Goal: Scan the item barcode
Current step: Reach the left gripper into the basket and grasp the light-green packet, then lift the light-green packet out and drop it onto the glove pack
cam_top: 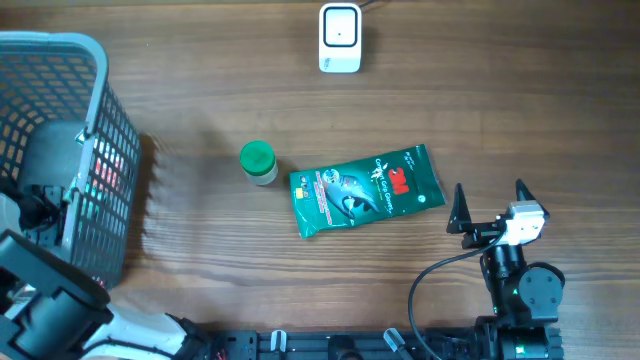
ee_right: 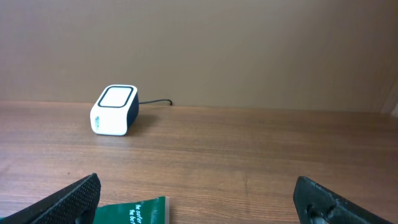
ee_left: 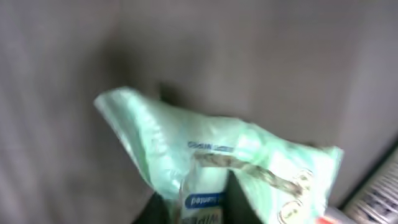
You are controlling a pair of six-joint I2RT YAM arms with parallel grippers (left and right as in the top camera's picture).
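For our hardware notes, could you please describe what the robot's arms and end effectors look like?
The right arm is black, with a white camera block at the wrist, a looping black cable and a right end effector of two pointed black fingers. The left arm is black with white parts.

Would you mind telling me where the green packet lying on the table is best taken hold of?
The green packet lies flat and thin, its long axis running roughly left to right, so I'd pinch its right-hand short edge, coming in low from the right, where the open right jaws stand nearest.
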